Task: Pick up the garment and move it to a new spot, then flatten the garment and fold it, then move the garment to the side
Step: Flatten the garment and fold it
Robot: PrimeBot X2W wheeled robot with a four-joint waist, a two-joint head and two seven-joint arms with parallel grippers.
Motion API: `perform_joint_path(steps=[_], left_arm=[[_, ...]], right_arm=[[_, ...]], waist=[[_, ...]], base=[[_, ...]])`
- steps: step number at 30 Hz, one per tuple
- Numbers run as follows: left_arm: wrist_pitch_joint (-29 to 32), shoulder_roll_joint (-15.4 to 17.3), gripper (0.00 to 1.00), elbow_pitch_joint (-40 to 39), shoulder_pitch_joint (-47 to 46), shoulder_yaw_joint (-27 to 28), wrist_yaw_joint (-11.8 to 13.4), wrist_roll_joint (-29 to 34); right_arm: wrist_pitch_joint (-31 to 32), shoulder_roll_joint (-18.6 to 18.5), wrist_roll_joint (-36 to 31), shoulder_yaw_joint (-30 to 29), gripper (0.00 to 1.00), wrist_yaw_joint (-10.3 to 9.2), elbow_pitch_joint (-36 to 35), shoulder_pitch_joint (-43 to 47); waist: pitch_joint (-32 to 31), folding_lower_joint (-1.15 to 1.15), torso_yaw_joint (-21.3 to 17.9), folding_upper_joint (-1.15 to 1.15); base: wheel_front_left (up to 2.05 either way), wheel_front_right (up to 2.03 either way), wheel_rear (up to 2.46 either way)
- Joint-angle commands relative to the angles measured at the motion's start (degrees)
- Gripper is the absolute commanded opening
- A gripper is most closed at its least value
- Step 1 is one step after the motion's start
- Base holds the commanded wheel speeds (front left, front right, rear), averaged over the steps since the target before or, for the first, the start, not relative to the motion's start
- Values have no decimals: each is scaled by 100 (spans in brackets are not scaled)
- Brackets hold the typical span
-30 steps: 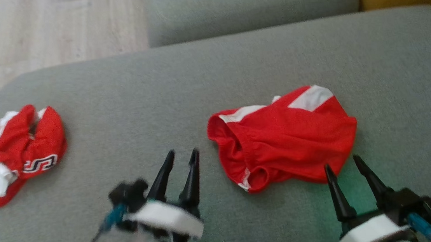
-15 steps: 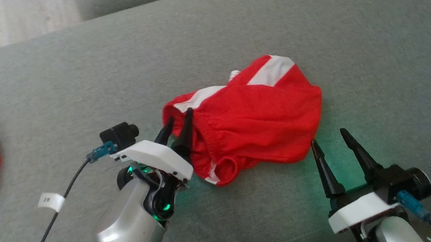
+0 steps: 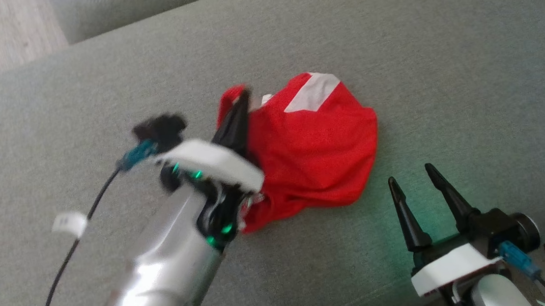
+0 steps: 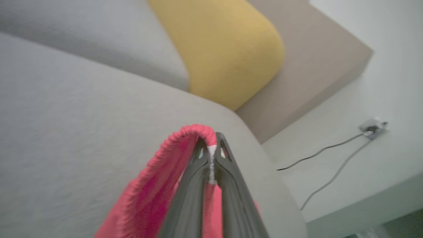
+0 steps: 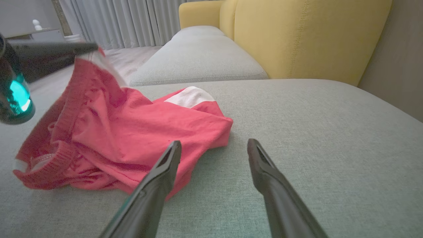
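Fingers on the left gripper (image 4: pixel 211 140) are pressed together on the ribbed hem of the red garment (image 3: pixel 316 144). That edge is held up off the grey sofa cushion (image 3: pixel 415 37) while the rest lies bunched around the middle of it. The right gripper (image 3: pixel 410 173) sits just beside the garment's near right edge, fingers spread, holding nothing. — tomk

Yeah, reads to me like the pick-up step, nothing flattened or folded yet. Next I'd guess it needs a clean lift so the whole thing clears the cushion, then a carry over to a bare patch. Loads of room on the far side and to the right. A one-edge pinch means it'll probably dangle and swing, so slow is better. The right one could grab the other end of the hem when it's time to flatten. — jel
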Motion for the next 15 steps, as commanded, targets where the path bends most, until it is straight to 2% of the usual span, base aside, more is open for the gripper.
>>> perform_joint_path(steps=[1, 4, 10, 15], left_arm=[[-33, 40, 0, -487, -602, -40, -37, -37], [139, 137, 0, -1002, -1085, -288, -38, -106], [492, 360, 0, -1771, -1865, -393, -39, -292], [921, 893, 0, -2572, -1915, -447, -39, -529]], right_arm=[[-22, -32, 76, 167, 100, 39, -164, -212], [-22, -31, 188, 199, 100, 39, -156, -195], [-22, -31, 213, 144, 100, 39, -102, -26], [-22, -31, 208, -19, 100, 39, -139, 123]], waist=[[-117, 0, -84, 0], [-300, 0, -198, 0], [-684, 0, -265, 0], [-888, 0, -82, 0]], base=[[0, 0, 0], [0, 0, 0], [0, 0, 0], [0, 0, 0]])
